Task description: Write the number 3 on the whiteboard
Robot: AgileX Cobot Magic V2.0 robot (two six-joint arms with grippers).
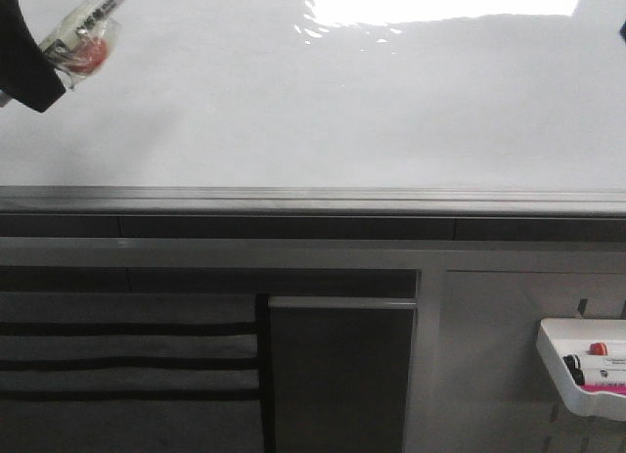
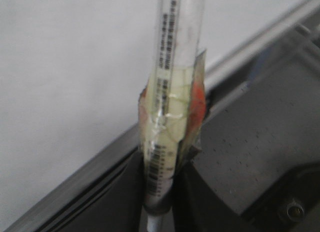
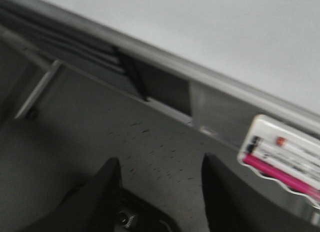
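Left gripper [image 2: 159,192] is clamped on the taped marker [image 2: 172,91], up at ten o'clock of the whiteboard [image 1: 323,111]. No stroke of the 3 shows, so writing is, I judge, yet to start: next, tip to board. Only the right wrist view shows the right gripper [image 3: 160,192] agape, marker tray [image 3: 285,162] at three o'clock.

This looks like a lab or test workspace built around a robot rig. A very large glossy whiteboard [image 1: 293,111] with a grey metal edge rail [image 1: 313,201] catches bright ceiling-light glare, and below it stand plain grey cabinet panels [image 1: 342,375] and metal framing. A small white plastic tray [image 1: 558,370] of markers hangs on the panel at the right.
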